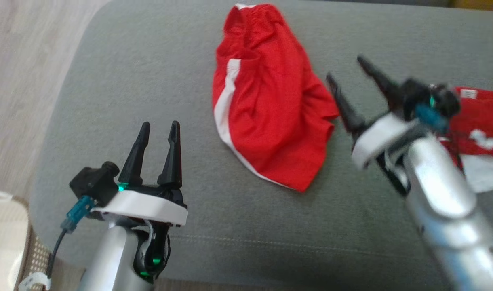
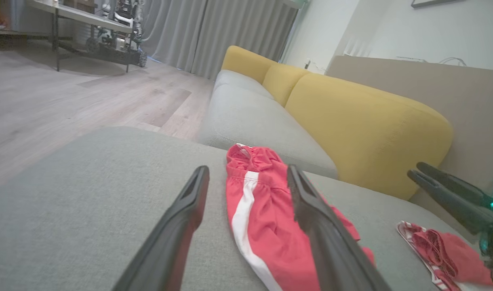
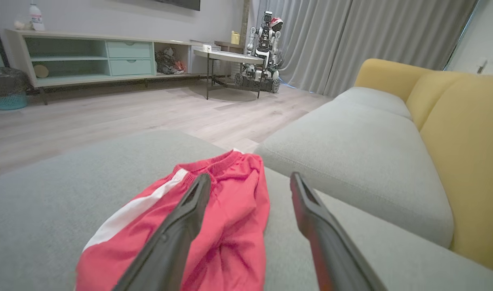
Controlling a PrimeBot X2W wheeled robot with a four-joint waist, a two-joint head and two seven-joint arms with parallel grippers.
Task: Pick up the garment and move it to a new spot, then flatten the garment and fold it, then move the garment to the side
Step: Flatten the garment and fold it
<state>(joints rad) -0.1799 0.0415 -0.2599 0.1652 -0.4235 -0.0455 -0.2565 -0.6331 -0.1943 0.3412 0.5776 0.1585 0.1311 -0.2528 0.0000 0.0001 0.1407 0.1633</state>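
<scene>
Lying crumpled on cushion (image 1: 121, 81): shorts (image 1: 266, 105), nobody holding them. Left gripper (image 1: 157, 129) jaws apart, off to shorts' left. Right gripper (image 1: 346, 68) jaws apart too, just beside shorts' right edge.

The things are carried by a grey upholstered seat cushion (image 1: 121, 105). A crumpled red garment (image 1: 270, 113) with a white side stripe is laid near its middle, and a second red piece (image 1: 483, 121) is seen well apart, towards its right side.
</scene>
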